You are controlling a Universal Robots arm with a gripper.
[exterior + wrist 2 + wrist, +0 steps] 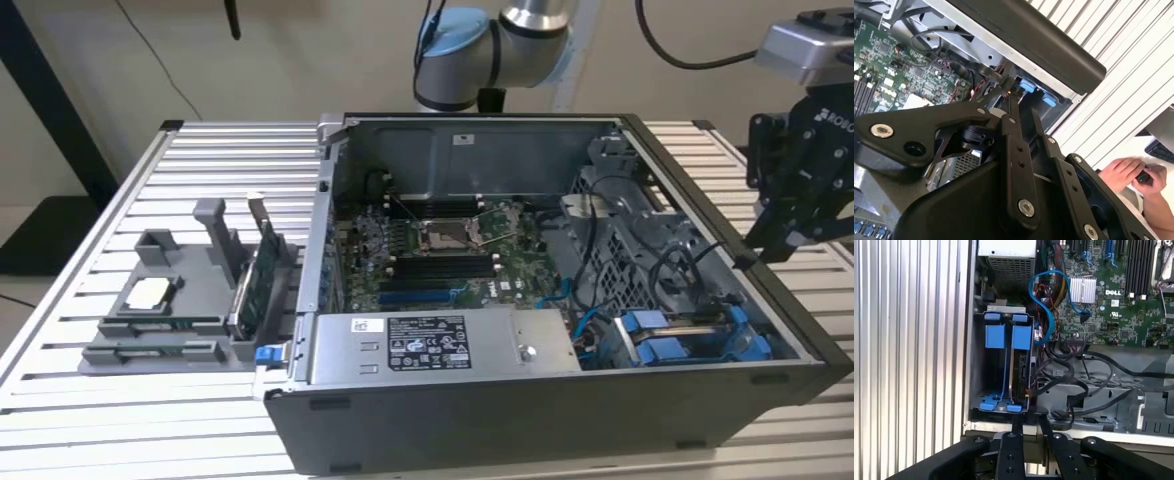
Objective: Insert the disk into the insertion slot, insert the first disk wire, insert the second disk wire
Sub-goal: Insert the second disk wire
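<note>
— Over by the computer case's (534, 300) corner nearest the gripper (1028, 426), can you see the disk (1021, 367)?
— Only edge-on: blue carrier, grey body, standing in the insertion slot (999, 405), beside black cables (1074, 385).
— And the jaws?
— Nearly closed, fingertips apart by a sliver, holding nothing, just above the slot's edge.
— Anything else?
— A hand (1126, 175), cut off.

Even indoor light, soft shadows; glare whitens the slatted table (1134, 75) near the wrist.

Slatted metal table (80, 290), beige wall (307, 50)
</note>
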